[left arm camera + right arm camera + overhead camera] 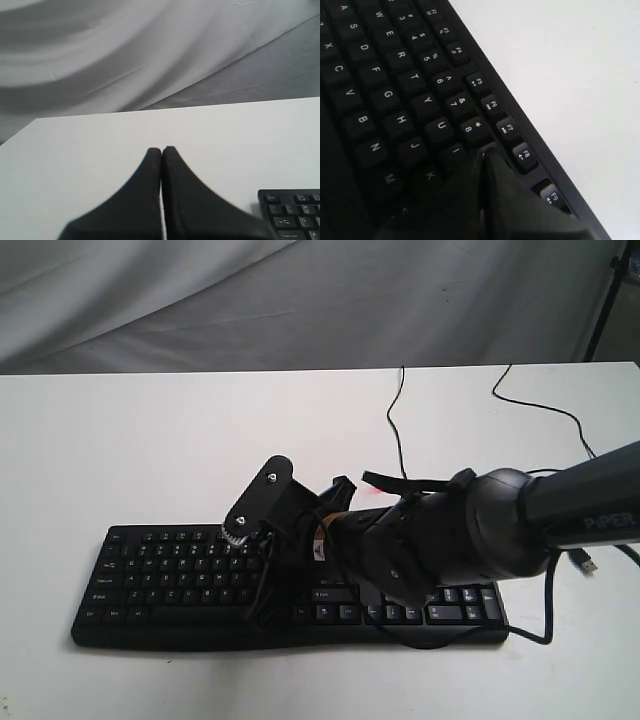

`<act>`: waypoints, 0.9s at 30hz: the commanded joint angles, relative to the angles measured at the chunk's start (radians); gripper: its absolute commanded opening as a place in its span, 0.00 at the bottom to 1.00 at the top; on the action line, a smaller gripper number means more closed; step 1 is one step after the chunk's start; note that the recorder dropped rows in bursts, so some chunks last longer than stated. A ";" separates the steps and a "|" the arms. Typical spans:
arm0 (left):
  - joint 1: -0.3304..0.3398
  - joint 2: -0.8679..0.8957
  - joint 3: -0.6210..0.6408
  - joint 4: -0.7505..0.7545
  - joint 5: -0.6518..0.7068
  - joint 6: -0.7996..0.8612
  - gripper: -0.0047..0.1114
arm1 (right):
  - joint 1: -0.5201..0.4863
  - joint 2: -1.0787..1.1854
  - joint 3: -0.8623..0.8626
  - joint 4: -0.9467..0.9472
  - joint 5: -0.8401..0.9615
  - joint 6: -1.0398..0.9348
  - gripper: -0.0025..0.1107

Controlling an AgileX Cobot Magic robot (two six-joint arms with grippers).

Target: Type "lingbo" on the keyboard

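Right gripper (484, 152), fingers pressed together, points its tip down beside the I key (455, 150) of the keyboard (150, 570), which lies at 6 o'clock on the table (150, 440). Left gripper (161, 149), likewise pressed together, hovers above the table.

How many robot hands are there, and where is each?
2. The right hand is down at the keyboard, tip beside the I key. The left hand is over the white table, off the keyboard's corner; the exterior view does not show it.
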 commanded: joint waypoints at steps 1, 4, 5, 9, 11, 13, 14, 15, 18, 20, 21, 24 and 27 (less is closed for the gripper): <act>-0.004 0.003 0.005 -0.001 -0.004 -0.003 0.05 | -0.007 0.009 0.004 -0.008 -0.017 0.000 0.02; -0.004 0.003 0.005 -0.001 -0.004 -0.003 0.05 | -0.007 0.015 0.004 -0.008 -0.014 0.000 0.02; -0.004 0.003 0.005 -0.001 -0.004 -0.003 0.05 | -0.007 0.015 0.004 -0.008 -0.017 0.000 0.02; -0.004 0.003 0.005 -0.001 -0.004 -0.003 0.05 | -0.007 0.015 0.004 -0.008 -0.017 0.000 0.02; -0.004 0.003 0.005 -0.001 -0.004 -0.003 0.05 | -0.007 0.015 0.004 -0.008 -0.017 0.000 0.02; -0.004 0.003 0.005 -0.001 -0.004 -0.003 0.05 | -0.007 0.015 0.004 -0.008 -0.017 0.000 0.02; -0.004 0.003 0.005 -0.001 -0.004 -0.003 0.05 | -0.007 0.015 0.004 -0.008 -0.017 0.000 0.02; -0.004 0.003 0.005 -0.001 -0.004 -0.003 0.05 | -0.007 0.020 0.004 -0.008 -0.018 0.000 0.02; -0.004 0.003 0.005 -0.001 -0.004 -0.003 0.05 | -0.007 0.045 0.004 -0.008 -0.021 0.000 0.02; -0.004 0.003 0.005 -0.001 -0.004 -0.003 0.05 | -0.007 0.052 0.004 -0.008 -0.021 -0.002 0.02; -0.004 0.003 0.005 -0.001 -0.004 -0.003 0.05 | -0.007 0.052 0.004 -0.008 -0.021 -0.002 0.02; -0.004 0.003 0.005 -0.001 -0.004 -0.003 0.05 | -0.007 0.031 0.004 -0.008 -0.021 -0.002 0.02; -0.004 0.003 0.005 -0.001 -0.004 -0.003 0.05 | -0.007 -0.006 0.004 -0.008 -0.009 -0.002 0.02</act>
